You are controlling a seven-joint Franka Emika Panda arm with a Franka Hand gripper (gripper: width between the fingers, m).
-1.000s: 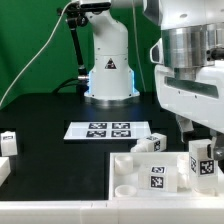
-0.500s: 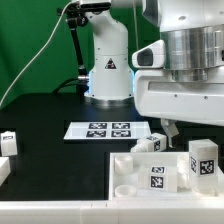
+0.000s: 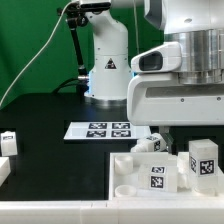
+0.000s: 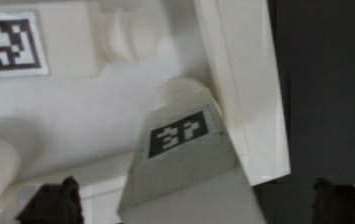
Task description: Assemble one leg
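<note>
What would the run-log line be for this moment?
phase: pre-grasp | gripper: open, over leg | leg: beside white panel rim, ungrasped

Marker board near white panel

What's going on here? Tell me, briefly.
The robot's pincer hovers open above a leg resting beside the rim of the panel. It grips nothing. A second leg lies nearby, and a third leg waits on the table at the exterior view's left.
</note>
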